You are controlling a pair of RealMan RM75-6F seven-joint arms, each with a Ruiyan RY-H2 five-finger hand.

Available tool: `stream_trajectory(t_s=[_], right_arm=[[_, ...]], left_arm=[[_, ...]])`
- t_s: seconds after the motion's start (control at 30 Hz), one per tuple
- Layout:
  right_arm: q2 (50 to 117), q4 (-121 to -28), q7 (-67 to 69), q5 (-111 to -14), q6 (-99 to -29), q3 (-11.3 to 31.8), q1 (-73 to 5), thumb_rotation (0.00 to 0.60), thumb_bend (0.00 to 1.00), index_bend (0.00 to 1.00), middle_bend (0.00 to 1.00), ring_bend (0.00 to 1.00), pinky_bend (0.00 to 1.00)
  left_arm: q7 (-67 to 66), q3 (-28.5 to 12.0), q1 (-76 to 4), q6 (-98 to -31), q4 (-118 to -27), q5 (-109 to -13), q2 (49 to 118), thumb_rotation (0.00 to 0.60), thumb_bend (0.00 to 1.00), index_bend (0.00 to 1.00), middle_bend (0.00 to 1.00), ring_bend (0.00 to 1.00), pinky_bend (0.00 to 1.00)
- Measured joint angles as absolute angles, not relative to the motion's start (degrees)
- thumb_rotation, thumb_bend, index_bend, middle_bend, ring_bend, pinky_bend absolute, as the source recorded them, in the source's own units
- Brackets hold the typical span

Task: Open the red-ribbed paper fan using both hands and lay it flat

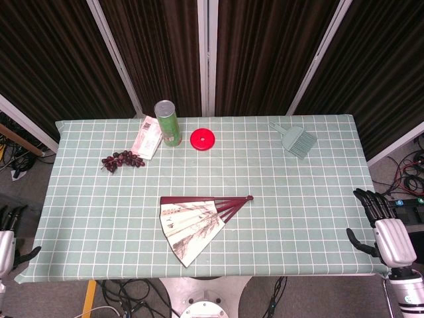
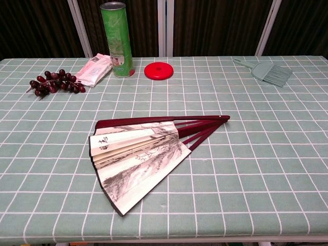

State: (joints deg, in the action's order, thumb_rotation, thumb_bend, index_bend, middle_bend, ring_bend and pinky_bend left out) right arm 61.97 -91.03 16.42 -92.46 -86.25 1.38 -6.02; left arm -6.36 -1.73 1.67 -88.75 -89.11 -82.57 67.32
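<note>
Head view
fan (image 1: 196,224): partly spread, flat near the front edge of the surface (image 1: 298,205).
left hand (image 1: 8,233): off the surface's left corner, partly cropped; open, holding nothing.
right hand (image 1: 383,228): off the right edge, fingers apart, holding nothing.

Chest view
fan (image 2: 141,154): probably light; paper thin and tearable, ribs stiff.
hold: best at the outer red ribs, near the pivot.

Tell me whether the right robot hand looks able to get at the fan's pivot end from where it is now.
Probably yes. The right robot hand sits off the table's right edge, and only bare tablecloth lies between it and the fan; its pivot end points toward that side.
</note>
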Motion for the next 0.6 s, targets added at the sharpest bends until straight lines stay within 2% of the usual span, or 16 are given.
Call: stream_trajectory(t_s=[0.43, 0.6], right_arm=[[62.3, -91.1, 16.3, -91.3, -87.6, 1.6, -5.0, 0.600, 0.29, 0.00, 0.05, 0.00, 0.00], [61.5, -92.1, 15.2, -88.4, -86.3, 1.4, -4.1, 0.600, 0.24, 0.00, 0.01, 0.00, 0.00]], left_arm=[[-6.8, -1.9, 1.4, -89.9, -89.1, -84.3, 67.8, 0.600, 0.04, 0.13, 0.16, 0.07, 0.15], [-6.4, -2.0, 0.8, -89.7, -89.0, -85.0, 68.0, 0.600, 0.04, 0.13, 0.16, 0.07, 0.15]])
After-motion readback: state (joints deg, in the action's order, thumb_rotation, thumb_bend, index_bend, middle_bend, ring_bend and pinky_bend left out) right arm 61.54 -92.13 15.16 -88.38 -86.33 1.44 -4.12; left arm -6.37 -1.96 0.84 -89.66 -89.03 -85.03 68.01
